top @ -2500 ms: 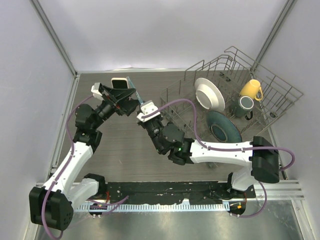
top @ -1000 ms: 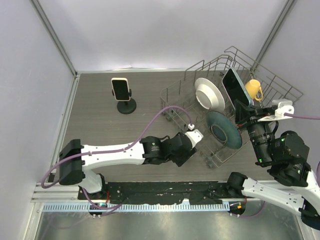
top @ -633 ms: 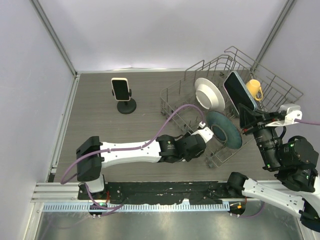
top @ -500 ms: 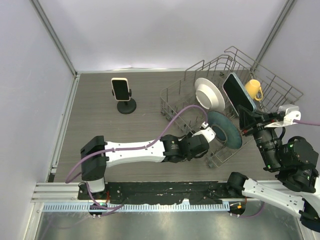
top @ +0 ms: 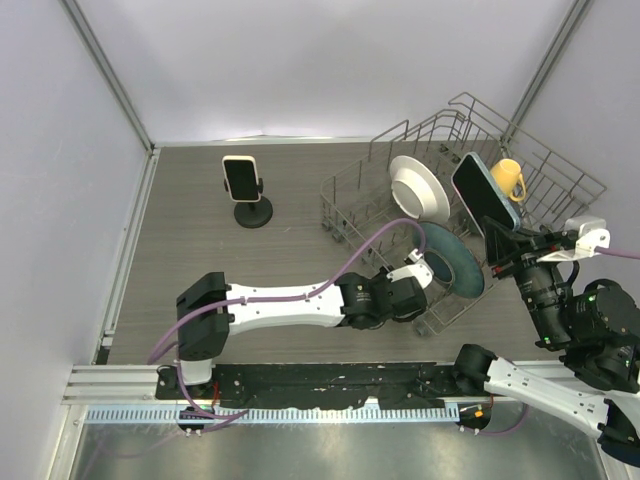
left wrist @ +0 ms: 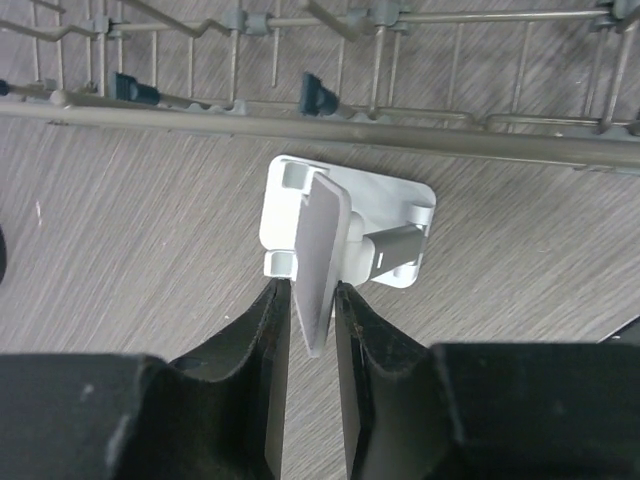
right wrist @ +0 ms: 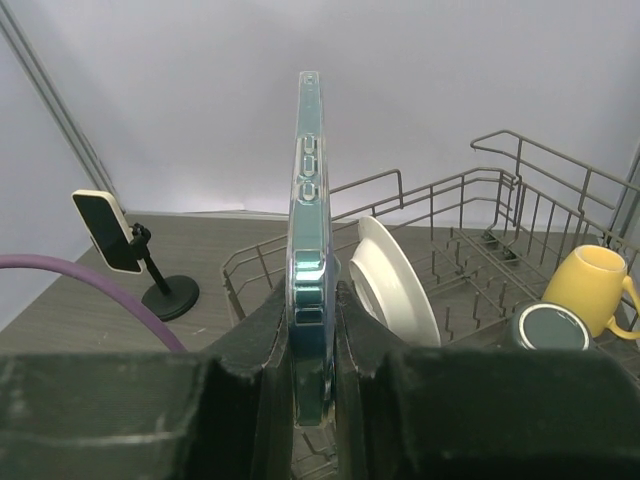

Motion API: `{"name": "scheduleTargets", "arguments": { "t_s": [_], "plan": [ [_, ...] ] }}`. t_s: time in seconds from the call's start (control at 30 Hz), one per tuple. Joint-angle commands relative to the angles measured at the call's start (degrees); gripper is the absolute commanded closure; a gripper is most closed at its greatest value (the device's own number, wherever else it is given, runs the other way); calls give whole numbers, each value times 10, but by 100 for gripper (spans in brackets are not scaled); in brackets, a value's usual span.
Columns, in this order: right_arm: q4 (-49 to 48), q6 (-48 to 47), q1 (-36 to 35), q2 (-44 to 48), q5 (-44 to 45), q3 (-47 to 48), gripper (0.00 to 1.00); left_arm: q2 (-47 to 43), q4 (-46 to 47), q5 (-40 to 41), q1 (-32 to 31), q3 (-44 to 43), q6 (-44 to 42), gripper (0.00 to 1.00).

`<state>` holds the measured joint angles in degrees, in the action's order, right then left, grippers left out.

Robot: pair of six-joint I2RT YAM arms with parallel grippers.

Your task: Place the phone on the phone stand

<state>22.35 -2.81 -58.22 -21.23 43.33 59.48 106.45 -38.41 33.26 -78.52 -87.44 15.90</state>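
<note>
Two phones show from above. A blue-cased phone (top: 485,192) is held over the wire dish rack (top: 545,200) by the right hand (top: 497,238). A second phone (top: 240,178) sits on a black stand (top: 252,212) at the far left of the tabletop (top: 200,260). The rack holds two plates, one white plate (top: 418,187) and one teal plate (top: 452,262), and one yellow mug (top: 503,180) is visible. The left hand (top: 420,272) reaches low to the rack's near side. The tabletop is grey wood grain, with pale walls (top: 300,60) on three sides.

One white stand (left wrist: 395,200) appears in the left wrist view, lying on the tabletop just beside the rack's bottom rail. Its raised plate stands between the left hand's two fingers. The gap is narrow, and whether they press the plate cannot be told.

One phone fills the right wrist view, the blue-cased one, edge-on and upright, clamped between the right hand's two fingers. A dark mug (right wrist: 545,325) sits beside the yellow one, making two mugs.
</note>
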Motion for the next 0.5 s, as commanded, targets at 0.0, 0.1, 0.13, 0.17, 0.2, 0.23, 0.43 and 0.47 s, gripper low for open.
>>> {"name": "scheduleTargets", "arguments": {
  "t_s": [0.0, 0.1, 0.13, 0.17, 0.2, 0.23, 0.43, 0.47],
  "plan": [
    [-24, 10, 0, 8, -17, 23, 100, 2, -31, 45, -2, -28, 5, 78],
    [-20, 16, -1, 9, -20, 26, 100, 2, -57, 48, -2, -40, 26, 95],
    [-20, 18, 0, 8, -22, 27, 100, 2, -68, 58, -2, -43, 37, 100],
    [-19, 21, 0, 10, -23, 27, 100, -1, -80, 64, -1, -49, 49, 100],
    [-18, 25, 0, 9, -25, 27, 100, -4, -103, 70, 0, -50, 71, 100],
    [-17, 27, 0, 9, -29, 27, 100, -5, -121, 98, 2, -60, 93, 100],
    [-14, 46, 0, 2, -44, 22, 100, -39, -277, 164, 42, -93, 274, 100],
    [-15, 47, 0, 0, -45, 22, 100, -46, -349, 175, 49, -101, 324, 100]
  ]
}}
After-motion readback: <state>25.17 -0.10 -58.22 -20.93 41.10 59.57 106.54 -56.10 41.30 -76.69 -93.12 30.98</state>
